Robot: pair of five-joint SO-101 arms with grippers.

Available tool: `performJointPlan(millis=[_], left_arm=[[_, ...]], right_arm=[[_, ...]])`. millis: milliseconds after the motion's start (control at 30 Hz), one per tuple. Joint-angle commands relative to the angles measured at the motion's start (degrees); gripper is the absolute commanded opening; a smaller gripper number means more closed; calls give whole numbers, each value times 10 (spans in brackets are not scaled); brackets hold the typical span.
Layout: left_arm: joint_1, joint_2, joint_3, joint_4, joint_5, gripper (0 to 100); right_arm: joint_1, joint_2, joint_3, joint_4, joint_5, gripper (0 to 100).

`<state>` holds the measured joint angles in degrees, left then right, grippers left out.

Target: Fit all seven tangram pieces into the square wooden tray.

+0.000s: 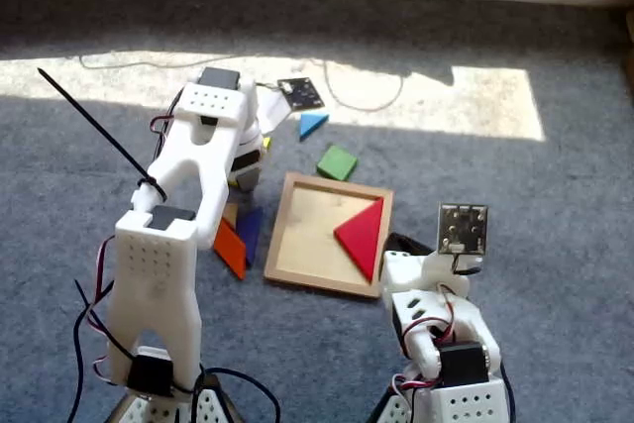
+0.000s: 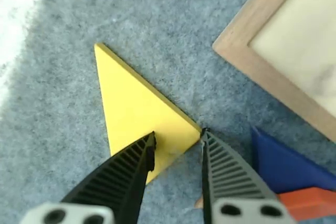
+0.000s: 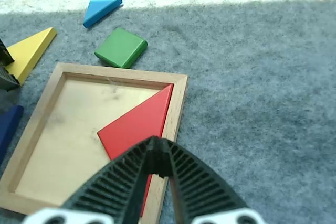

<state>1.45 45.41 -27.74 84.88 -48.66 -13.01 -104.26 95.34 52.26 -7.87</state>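
The square wooden tray [image 1: 297, 264] lies on grey carpet with a red triangle [image 1: 362, 233] in its right corner. My left gripper [image 2: 177, 137] is open low over the carpet left of the tray, and its fingers straddle one corner of a yellow triangle [image 2: 134, 106]. A dark blue piece [image 2: 283, 166] and an orange piece [image 2: 310, 203] lie beside it. My right gripper [image 3: 159, 150] is shut on nothing and hovers at the tray's [image 3: 121, 74] near right edge, above the red triangle [image 3: 139, 124]. A green square [image 3: 122, 47] and a light blue triangle [image 3: 102, 10] lie beyond the tray.
A small black board [image 1: 300, 93] with a thin cable sits on the left arm's wrist, above the carpet. The left arm's white body [image 1: 173, 235] stands over the pieces left of the tray. Open carpet stretches to the right of the tray.
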Motion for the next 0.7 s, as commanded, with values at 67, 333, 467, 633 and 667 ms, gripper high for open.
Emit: performJointPlan(millis=[67,333,467,633,667], left_arm=[[-2,-26,4,-4,-5,141],[-22,-106,4,29,12,300],[-35,-108,3,-2,40,319],[-36,-106,8,-44,40,319],[-35,-106,8,-45,40,319]], right_arm=[[3,-8,1,-14,7,20],[3,-8,1,-14,7,20],[3,-8,1,-14,7,20],[3,-8,1,-14,7,20],[3,-8,1,-14,7,20]])
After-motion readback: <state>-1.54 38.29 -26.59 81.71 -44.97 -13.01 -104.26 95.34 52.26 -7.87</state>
